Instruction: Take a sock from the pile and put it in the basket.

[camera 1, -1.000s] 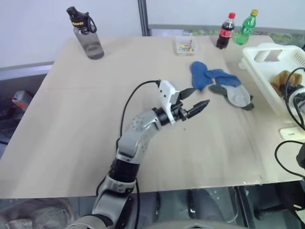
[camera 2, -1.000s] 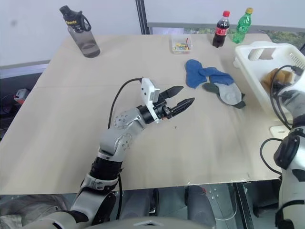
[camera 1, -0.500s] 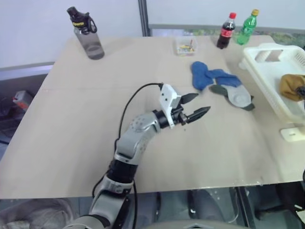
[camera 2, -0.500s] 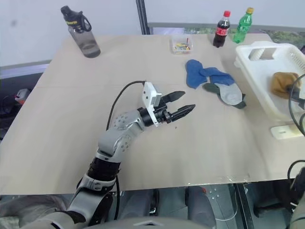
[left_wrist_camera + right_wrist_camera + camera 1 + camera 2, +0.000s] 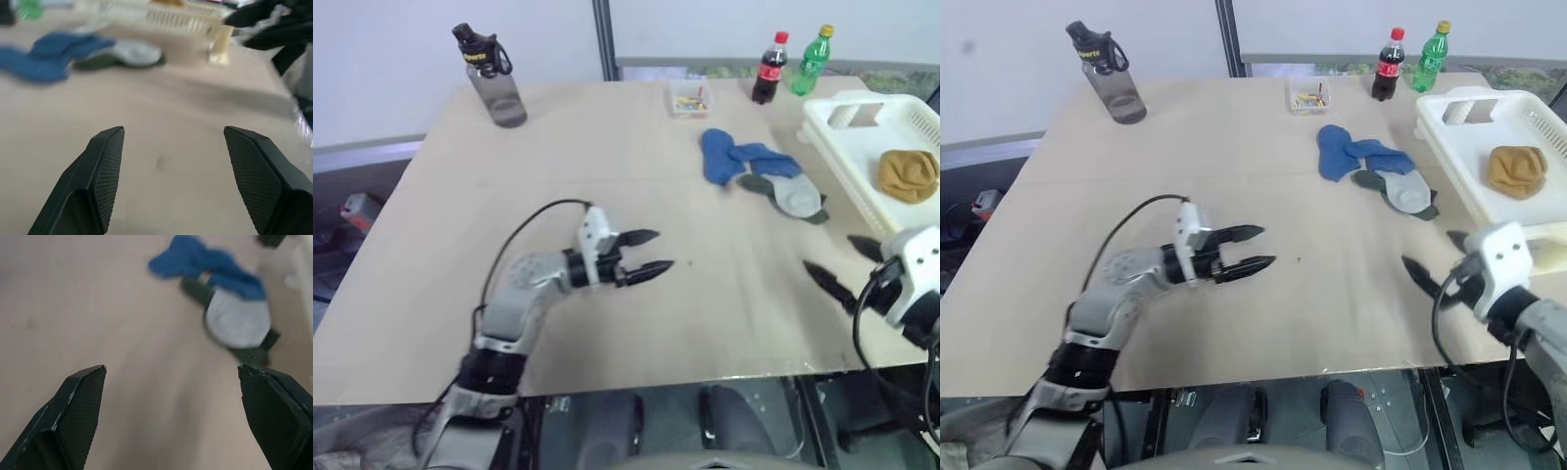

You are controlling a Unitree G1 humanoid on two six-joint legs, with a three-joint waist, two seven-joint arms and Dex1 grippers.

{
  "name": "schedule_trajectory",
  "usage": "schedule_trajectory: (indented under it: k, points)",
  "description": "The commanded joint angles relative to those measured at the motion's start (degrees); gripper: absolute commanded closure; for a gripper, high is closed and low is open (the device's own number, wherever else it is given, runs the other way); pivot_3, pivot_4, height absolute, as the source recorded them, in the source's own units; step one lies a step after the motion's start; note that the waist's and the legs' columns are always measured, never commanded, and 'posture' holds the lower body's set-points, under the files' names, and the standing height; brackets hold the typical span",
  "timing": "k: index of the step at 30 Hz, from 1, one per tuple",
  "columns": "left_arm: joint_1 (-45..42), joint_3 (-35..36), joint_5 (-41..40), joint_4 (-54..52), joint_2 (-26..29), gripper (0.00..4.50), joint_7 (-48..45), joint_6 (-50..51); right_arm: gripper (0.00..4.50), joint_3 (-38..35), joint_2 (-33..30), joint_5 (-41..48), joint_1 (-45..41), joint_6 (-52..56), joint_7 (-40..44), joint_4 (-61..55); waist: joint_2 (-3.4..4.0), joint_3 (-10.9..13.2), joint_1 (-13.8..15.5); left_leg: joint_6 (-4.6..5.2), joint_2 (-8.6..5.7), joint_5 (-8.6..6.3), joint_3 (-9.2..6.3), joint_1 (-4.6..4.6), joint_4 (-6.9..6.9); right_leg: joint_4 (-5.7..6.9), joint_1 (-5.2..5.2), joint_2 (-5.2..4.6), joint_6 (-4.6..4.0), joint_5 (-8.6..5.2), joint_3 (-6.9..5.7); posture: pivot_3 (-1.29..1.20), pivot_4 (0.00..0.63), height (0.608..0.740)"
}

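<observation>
Pile (image 5: 759, 176), blue socks overlapping grey dark-trimmed sock, flat

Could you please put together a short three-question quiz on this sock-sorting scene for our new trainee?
1. True or false: the mustard-yellow sock lies in the white basket.
2. Which sock colours remain in the pile on the table?
3. Is the right gripper (a) shut on a sock or (b) open and empty?

Key: 1 true; 2 blue, and light grey with dark trim; 3 b.
</observation>
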Motion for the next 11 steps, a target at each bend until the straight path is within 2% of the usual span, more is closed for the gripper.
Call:
schedule_trajectory:
  k: [1, 6, 11]
  points:
    - [2.3, 5.1, -3.0, -4.8, 4.1, 1.03, -1.2, 1.3, 0.05, -1.6, -0.5, -4.0, 6.0, -6.5, 3.6, -2.4, -0.01, 0.0, 0.2, 0.00, 0.04, 0.00, -0.02, -0.03, 0.00, -0.01, -0.02, -0.01, 0.02, 0.01, -0.02, 0.00, 0.150, 0.740]
    - [5.5, 8.9, -4.4, -7.2, 7.8, 1.03, -0.2, 3.1, 0.05, -5.2, 1.2, -3.0, 10.1, -9.6, 5.9, -2.5, -0.01, 0.0, 0.2, 0.00, 0.12, 0.00, 0.01, -0.02, 0.00, -0.03, 0.00, -0.03, -0.04, -0.04, -0.01, 0.00, 0.150, 0.740]
    - [6.7, 9.7, -5.3, -8.6, 9.2, 1.03, -0.1, 4.0, 0.05, -4.7, 1.0, -4.0, 10.3, -11.1, 7.2, -1.3, -0.02, 0.0, 0.2, -0.01, 0.14, 0.00, 0.01, 0.10, 0.01, 0.00, 0.09, -0.02, -0.08, -0.19, -0.01, 0.00, 0.150, 0.740]
